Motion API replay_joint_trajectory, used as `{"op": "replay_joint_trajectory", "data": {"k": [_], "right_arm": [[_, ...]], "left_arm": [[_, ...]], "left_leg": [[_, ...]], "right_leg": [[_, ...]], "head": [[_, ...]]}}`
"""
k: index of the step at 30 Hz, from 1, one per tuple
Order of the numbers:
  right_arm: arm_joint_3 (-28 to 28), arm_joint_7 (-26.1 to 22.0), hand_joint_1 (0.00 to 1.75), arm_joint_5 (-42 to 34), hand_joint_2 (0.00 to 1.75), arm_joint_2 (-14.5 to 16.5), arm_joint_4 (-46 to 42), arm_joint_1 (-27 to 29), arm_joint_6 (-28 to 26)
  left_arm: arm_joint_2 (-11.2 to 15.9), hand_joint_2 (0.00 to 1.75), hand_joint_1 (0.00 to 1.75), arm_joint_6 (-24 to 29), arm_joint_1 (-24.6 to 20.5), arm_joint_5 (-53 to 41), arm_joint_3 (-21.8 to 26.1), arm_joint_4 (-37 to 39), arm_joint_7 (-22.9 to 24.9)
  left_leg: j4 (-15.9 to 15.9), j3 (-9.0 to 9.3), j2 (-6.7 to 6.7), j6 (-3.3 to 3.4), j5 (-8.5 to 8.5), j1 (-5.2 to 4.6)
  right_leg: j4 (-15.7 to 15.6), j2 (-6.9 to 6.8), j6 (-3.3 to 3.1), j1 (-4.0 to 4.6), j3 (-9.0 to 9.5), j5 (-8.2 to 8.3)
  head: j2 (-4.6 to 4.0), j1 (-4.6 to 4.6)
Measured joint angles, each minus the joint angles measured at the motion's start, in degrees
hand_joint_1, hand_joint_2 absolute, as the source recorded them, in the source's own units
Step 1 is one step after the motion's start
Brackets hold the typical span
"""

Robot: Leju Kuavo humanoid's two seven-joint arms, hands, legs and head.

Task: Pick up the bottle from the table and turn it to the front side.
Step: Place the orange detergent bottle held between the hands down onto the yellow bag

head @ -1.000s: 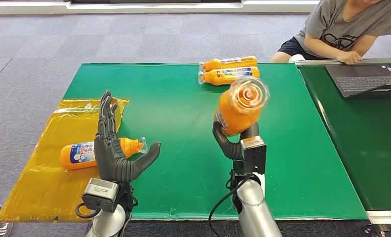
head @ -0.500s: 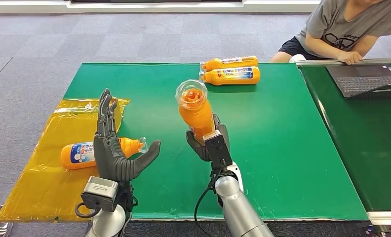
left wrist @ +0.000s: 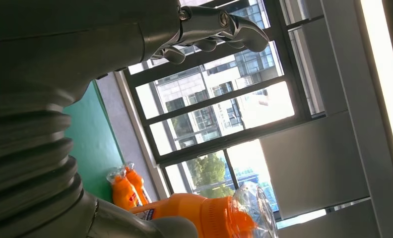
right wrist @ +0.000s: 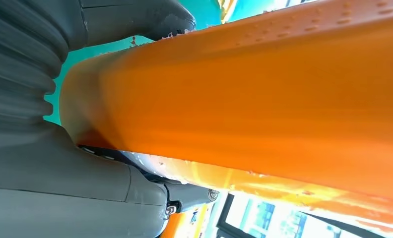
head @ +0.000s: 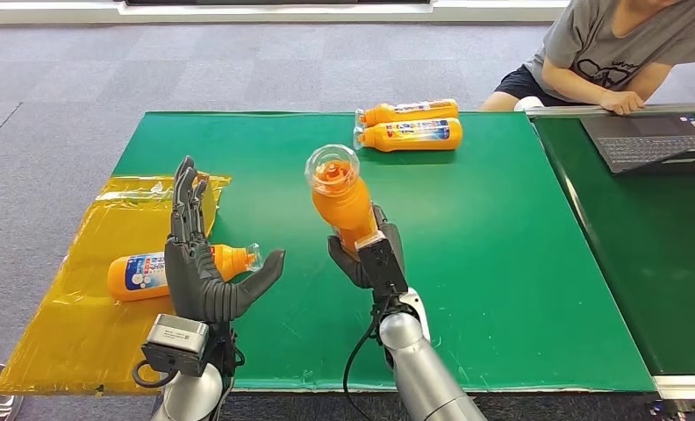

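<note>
An orange bottle (head: 342,200) with a clear cap is clasped upright in the right hand (head: 368,254), above the green table (head: 519,263), while the left hand (head: 205,267) is held up beside it with fingers spread and nothing in it. Just beyond the left hand a second bottle (head: 175,270) is seen lying on a yellow sheet (head: 54,333), and well beyond the right hand two more bottles (head: 407,124) lie side by side. A dimpled orange wall is shown in the right wrist view, whereas the held bottle's ribbed neck and crinkled clear cap are shown in the left wrist view.

Left robot hand (head: 208,281) spread, right robot hand (head: 366,254) clenched.
</note>
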Motion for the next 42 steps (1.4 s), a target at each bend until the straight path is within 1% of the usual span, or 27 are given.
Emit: {"op": "replay_joint_trajectory", "data": {"k": [5, 14, 16, 21, 27, 30, 34, 38, 42], "right_arm": [[0.00, 1.29, 1.75, 1.44, 1.75, 0.14, 2.38, -0.56, 0.42], [0.00, 0.58, 1.75, 1.68, 1.75, 0.59, 8.16, -1.26, 0.39], [0.00, 0.58, 1.75, 1.71, 1.75, 0.60, 8.74, -1.31, 0.41], [0.00, 0.80, 1.75, 1.97, 1.75, 0.68, 9.80, -1.41, 0.61], [0.00, 0.80, 1.75, 2.36, 1.75, 0.83, 10.61, -1.50, 0.61], [0.06, 0.81, 1.75, 2.62, 1.75, 0.93, 11.14, -1.60, 0.57], [0.33, 1.12, 1.75, 2.70, 1.75, 0.99, 12.40, -1.86, 0.12], [0.37, 1.47, 1.75, 2.24, 1.75, 0.99, 13.83, -2.05, -0.49], [0.37, 1.84, 1.75, 1.95, 1.75, 0.99, 14.93, -2.11, -0.58]], "left_arm": [[-0.02, 1.75, 0.00, -0.57, -0.06, -0.60, 0.01, -0.11, 0.32], [-0.13, 1.75, 0.00, -2.70, -1.31, 0.35, 0.09, 2.05, 0.99], [-0.21, 1.75, 0.00, -4.17, -1.47, 1.74, 0.10, 2.65, 0.96], [-0.67, 1.75, 0.00, -10.12, -2.79, 5.37, 0.07, 4.87, 1.15], [-1.33, 1.75, 0.00, -13.65, -4.78, 6.43, -0.07, 7.81, 1.83], [-1.85, 1.75, 0.00, -17.99, -6.77, 8.20, -0.55, 11.22, 2.96], [-3.22, 1.75, 0.00, -22.73, -10.24, 10.54, -1.03, 18.98, 3.53], [-4.37, 1.75, 0.00, -23.49, -12.86, 11.49, -1.09, 24.89, 3.21], [-4.95, 1.75, 0.00, -23.49, -14.35, 11.61, -1.09, 28.15, 3.06]], "left_leg": [[0.00, 0.00, 0.00, 0.00, 0.00, 0.00], [0.00, 0.00, 0.00, 0.00, 0.00, 0.00], [0.00, 0.00, 0.00, 0.00, 0.00, 0.00], [0.00, -0.01, 0.00, 0.00, 0.00, 0.00], [0.00, -0.01, 0.00, 0.00, 0.00, 0.00], [0.00, -0.01, 0.00, 0.00, 0.00, -0.01], [0.01, -0.01, -0.01, 0.01, 0.01, -0.02], [0.01, -0.02, 0.00, 0.01, 0.01, -0.03], [0.01, -0.03, -0.01, 0.01, 0.01, -0.02]], "right_leg": [[0.00, 0.00, 0.00, 0.00, 0.00, 0.00], [0.00, 0.01, 0.00, 0.00, -0.03, 0.00], [0.00, 0.01, 0.00, 0.00, -0.03, 0.00], [0.00, 0.01, 0.00, 0.00, -0.04, 0.00], [0.00, 0.01, 0.00, 0.00, -0.05, 0.01], [0.00, 0.00, 0.01, -0.01, -0.04, 0.01], [0.00, 0.00, 0.02, -0.02, -0.04, 0.03], [0.00, 0.01, 0.03, -0.03, -0.05, 0.04], [0.00, 0.01, 0.02, -0.02, -0.07, 0.03]], "head": [[0.00, 0.00], [0.00, 0.00], [0.00, 0.00], [0.00, 0.00], [0.00, 0.00], [0.00, 0.00], [0.00, 0.00], [0.00, -0.01], [0.00, -0.01]]}}
